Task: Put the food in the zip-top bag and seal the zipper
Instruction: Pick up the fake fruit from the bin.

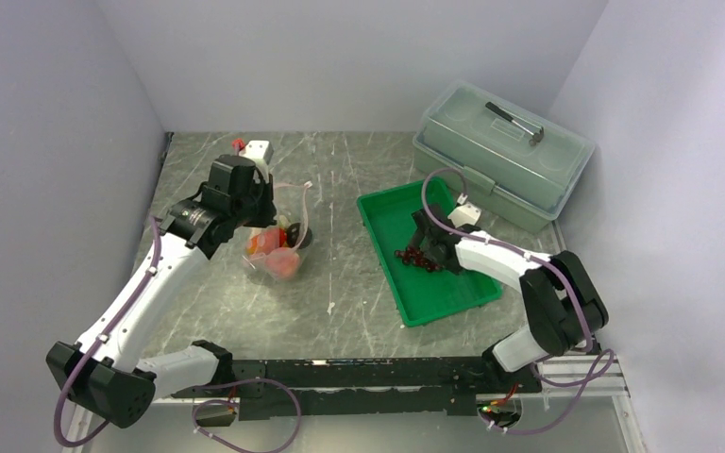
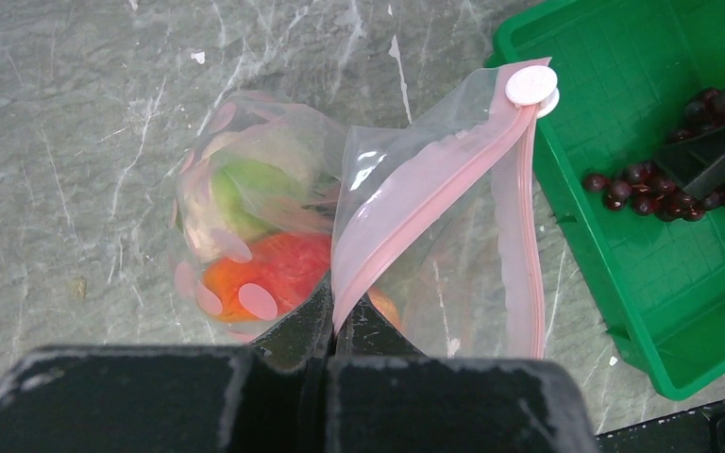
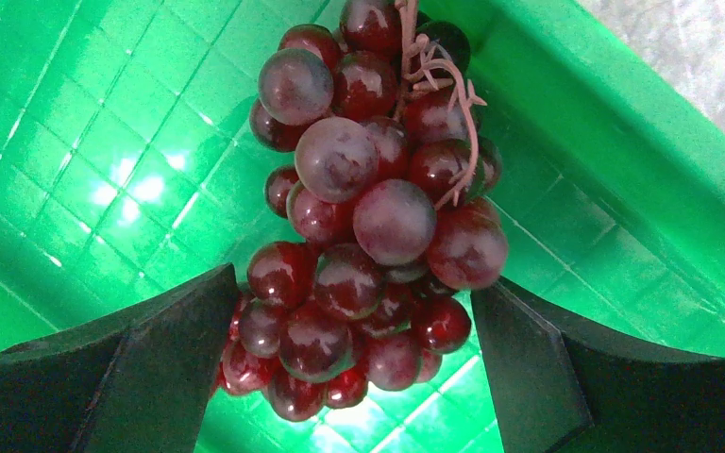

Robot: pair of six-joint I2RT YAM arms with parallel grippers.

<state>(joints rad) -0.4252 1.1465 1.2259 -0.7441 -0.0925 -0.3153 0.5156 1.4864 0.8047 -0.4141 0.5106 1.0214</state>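
My left pincer [image 2: 335,326] is clenched on the pink zipper [image 2: 434,203] at the mouth of the clear zip-top bag [image 2: 425,245]. The bag rests left of the worktop's middle and holds a red-orange fruit [image 2: 283,269] and a white-and-green vegetable [image 2: 255,189]. My left arm stretches from the near left corner, wrist bent down over the bag.

My right pincer [image 3: 354,311] is spread apart, one finger on each side of the lower end of the dark grape bunch [image 3: 368,217]. The bunch lies in the green tray [image 1: 453,288], toward the left edge. My right arm folds at the elbow and reaches leftward into the tray.
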